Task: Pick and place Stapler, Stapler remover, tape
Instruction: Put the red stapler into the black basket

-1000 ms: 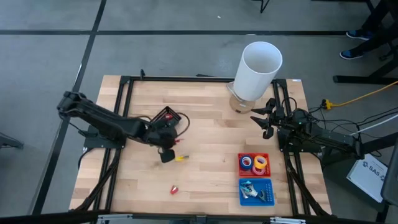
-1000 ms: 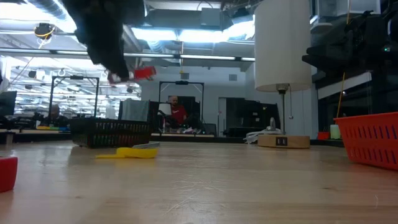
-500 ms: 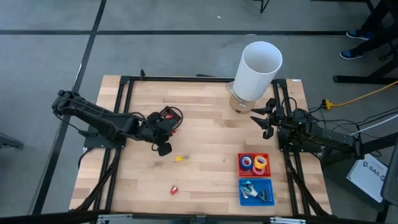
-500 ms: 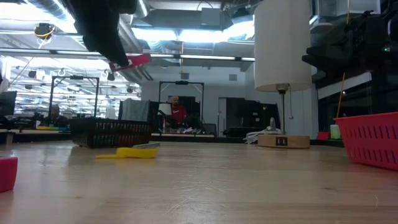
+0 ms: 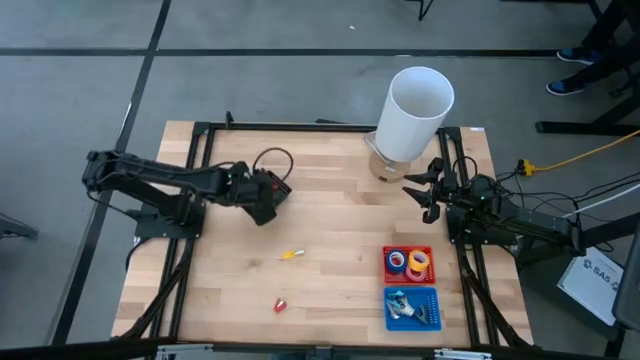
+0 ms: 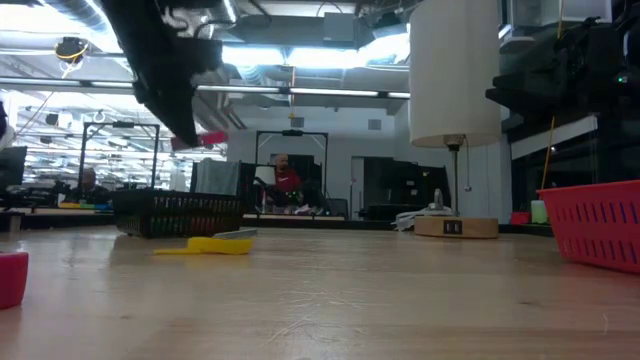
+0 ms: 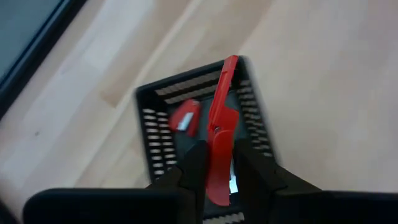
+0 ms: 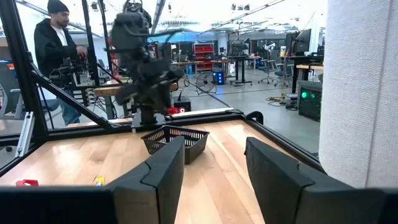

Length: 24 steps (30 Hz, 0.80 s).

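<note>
- Left of centre in the high view, the left gripper hangs over the black basket, fingers nipped on a red stapler held above it; another red piece lies inside.
- Lower centre, a yellow item and a small red item lie apart on the table.
- Lower right, the tape rolls sit in a red tray, above a blue tray.
- Right of centre, the right gripper waits beside the white cylinder, fingers spread, holding nothing.
</note>
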### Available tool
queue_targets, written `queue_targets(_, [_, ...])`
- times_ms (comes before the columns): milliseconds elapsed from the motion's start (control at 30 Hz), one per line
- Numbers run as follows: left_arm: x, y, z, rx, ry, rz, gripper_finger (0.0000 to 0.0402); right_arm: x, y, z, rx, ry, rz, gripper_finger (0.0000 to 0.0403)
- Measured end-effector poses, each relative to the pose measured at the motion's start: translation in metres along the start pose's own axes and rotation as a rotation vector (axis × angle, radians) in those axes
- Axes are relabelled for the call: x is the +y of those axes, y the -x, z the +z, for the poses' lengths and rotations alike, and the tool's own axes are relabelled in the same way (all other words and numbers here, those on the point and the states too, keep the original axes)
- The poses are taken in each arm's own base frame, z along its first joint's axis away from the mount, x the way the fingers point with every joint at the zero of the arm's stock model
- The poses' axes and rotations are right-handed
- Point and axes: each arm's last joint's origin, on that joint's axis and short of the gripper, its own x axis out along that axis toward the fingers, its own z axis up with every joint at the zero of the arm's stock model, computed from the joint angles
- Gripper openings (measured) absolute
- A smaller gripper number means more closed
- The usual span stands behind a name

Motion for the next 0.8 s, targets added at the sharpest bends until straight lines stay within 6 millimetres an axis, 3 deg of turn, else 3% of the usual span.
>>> queue_targets(200, [0.024, -0.019, 0.002, 0.046, 0.046, 0.072, 0.0061, 0.0, 0.0, 0.0, 0.0, 0.0, 0.0, 0.0171])
queue_targets(333, [0.033, -0.032, -0.001, 0.079, 0.108, 0.032, 0.0061, 0.0, 0.0, 0.0, 0.0, 0.0, 0.0, 0.0171])
queue_targets(533, [0.036, -0.048, -0.008, 0.091, 0.166, -0.078, 0.0061, 0.0, 0.0, 0.0, 0.0, 0.0, 0.0, 0.0171])
queue_targets(800, [0.039, -0.068, -0.02, 0.127, 0.177, -0.038, 0.0061, 0.0, 0.0, 0.0, 0.0, 0.0, 0.0, 0.0171])
